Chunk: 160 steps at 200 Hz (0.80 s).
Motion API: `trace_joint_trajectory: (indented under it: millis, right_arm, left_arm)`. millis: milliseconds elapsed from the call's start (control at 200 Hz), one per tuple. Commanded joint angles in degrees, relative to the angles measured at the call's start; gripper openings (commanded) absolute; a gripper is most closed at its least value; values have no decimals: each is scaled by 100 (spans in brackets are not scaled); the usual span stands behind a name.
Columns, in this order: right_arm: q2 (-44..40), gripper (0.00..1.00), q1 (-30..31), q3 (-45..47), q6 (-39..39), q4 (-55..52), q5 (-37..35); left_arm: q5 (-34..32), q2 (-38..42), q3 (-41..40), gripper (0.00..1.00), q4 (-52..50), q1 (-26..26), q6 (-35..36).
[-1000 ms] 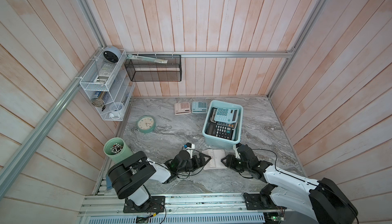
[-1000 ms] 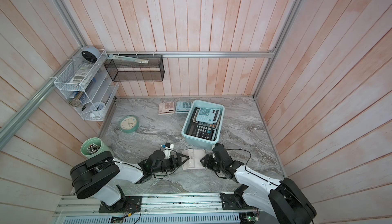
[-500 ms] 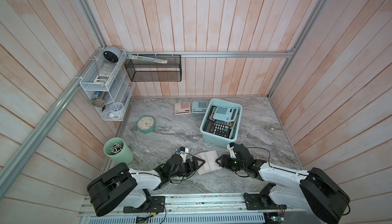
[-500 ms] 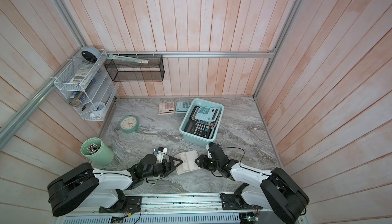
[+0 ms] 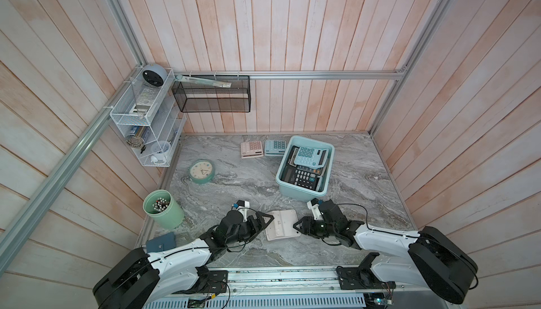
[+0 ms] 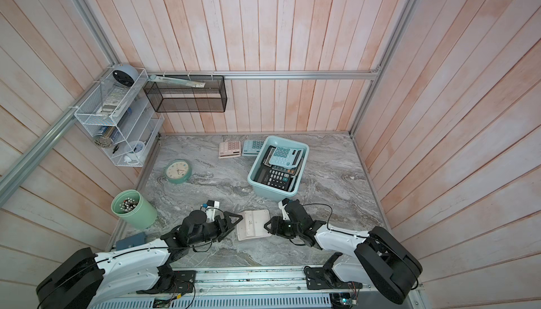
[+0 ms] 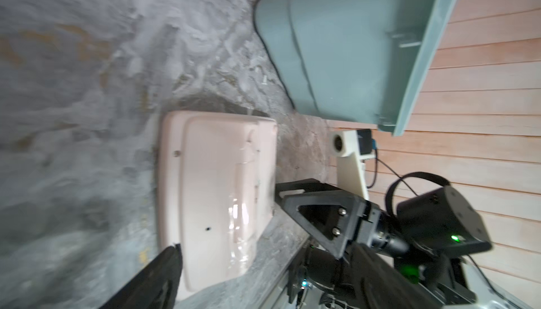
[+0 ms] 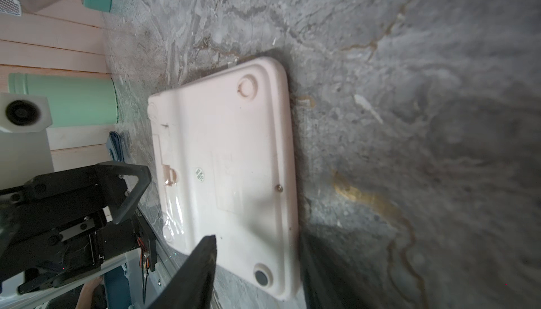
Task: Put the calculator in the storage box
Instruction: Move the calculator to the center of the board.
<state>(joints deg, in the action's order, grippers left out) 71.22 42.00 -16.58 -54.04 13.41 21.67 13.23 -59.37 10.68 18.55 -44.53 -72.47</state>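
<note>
Checking from the remote station, I find the calculator (image 5: 282, 224) lying face down on the grey table (image 5: 234, 181), near the front edge, its pale back plate and rubber feet turned upward. It sits outside the storage box (image 5: 301, 196), which stands just behind it, apart from it, with its long side angled to the back wall. Several other calculators (image 5: 303, 175) are stacked inside the box, a black one low and a pale blue one on top. The left gripper (image 5: 263, 224) is raised a little above the calculator's left edge with its jaws spread wide; one fingertip (image 7: 158, 278) appears at the corner of the back plate in the left wrist view, and I see nothing held. The right gripper (image 5: 298, 227) meets the opposite edge with its jaws partly apart. In the right wrist view one finger (image 8: 202, 266) lies over the back plate, and a dark blur sits beyond the edge. I cannot tell whether this gripper pinches the calculator or only touches it. Both top views show the calculator (image 6: 253, 224) between the two grippers. A green pen cup (image 5: 162, 209) stands at the left side of the table.
</note>
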Motion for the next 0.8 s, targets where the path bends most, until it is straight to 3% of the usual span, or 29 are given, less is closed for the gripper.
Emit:
trace_joint_trajectory:
  millis: [0, 225, 795]
  right_arm:
    - [15, 53, 119, 25, 96, -688, -246]
    - [163, 53, 437, -163, 1, -652, -457]
    - [1556, 48, 1439, -722, -587, 718, -429]
  left_arm:
    - [-333, 305, -93, 95, -1175, 32, 149]
    - [-635, 1053, -171, 98, -1846, -517, -360]
    - [-752, 1607, -625, 100, -1719, -539, -959]
